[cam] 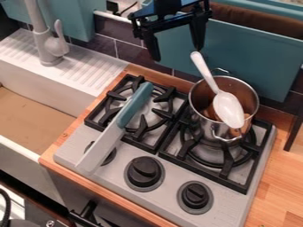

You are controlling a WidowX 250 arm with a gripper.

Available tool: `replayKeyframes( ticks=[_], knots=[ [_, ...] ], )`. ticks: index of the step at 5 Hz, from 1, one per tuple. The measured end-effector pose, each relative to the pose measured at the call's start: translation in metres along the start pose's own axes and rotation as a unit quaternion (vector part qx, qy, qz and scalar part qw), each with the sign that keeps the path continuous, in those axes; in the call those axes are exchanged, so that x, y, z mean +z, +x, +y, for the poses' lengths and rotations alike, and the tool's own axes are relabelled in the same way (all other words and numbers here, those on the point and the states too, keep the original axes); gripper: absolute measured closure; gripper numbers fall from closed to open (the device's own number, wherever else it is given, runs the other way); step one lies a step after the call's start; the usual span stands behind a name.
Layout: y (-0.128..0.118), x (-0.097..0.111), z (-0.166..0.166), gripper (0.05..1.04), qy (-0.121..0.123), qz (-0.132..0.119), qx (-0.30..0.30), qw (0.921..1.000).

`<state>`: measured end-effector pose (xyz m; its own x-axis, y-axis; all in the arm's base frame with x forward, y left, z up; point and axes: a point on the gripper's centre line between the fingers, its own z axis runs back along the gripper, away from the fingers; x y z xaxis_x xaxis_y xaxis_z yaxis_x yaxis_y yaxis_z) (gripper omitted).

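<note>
The black gripper (177,53) hangs at the top of the view, its two fingers spread wide apart with nothing between them. Just below and right of its right finger is the handle end of a white spoon (228,108). The spoon lies slanted across the top of a steel pot (222,133), its bowl end toward the front rim. Something brownish is partly visible inside the pot, which stands on the right burner. A knife (103,144) with a teal handle (136,104) lies slanted over the left burner, its pale blade pointing toward the front left.
The grey stove (168,177) has black grates and several black knobs along its front. A white sink (29,150) with a grey faucet (50,44) is at the left. Teal panels (237,57) and dark tiles stand behind. Wooden counter (281,186) lies to the right.
</note>
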<state>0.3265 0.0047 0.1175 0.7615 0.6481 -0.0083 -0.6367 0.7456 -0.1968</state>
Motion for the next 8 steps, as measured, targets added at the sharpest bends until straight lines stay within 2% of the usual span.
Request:
replayKeyframes(
  ticks=[1,2,3,4,5,6,7,8],
  knots=[
    [-0.002,-0.01,0.003,0.087,0.009,0.014,0.006,0.9998],
    [-0.011,-0.02,-0.016,0.087,-0.005,0.018,0.019,0.9996],
    [-0.017,-0.034,-0.033,0.087,-0.012,0.012,0.016,0.9997],
    [-0.02,-0.038,-0.044,0.087,-0.028,0.008,0.011,0.9995],
    [-0.026,-0.044,-0.05,0.087,-0.028,-0.003,0.021,0.9994],
    [-0.035,-0.049,-0.053,0.087,-0.016,-0.01,0.03,0.9994],
    [-0.032,-0.05,-0.056,0.087,-0.02,-0.024,0.034,0.9989],
    [-0.031,-0.053,-0.053,0.087,-0.011,-0.027,0.038,0.9988]
  ],
)
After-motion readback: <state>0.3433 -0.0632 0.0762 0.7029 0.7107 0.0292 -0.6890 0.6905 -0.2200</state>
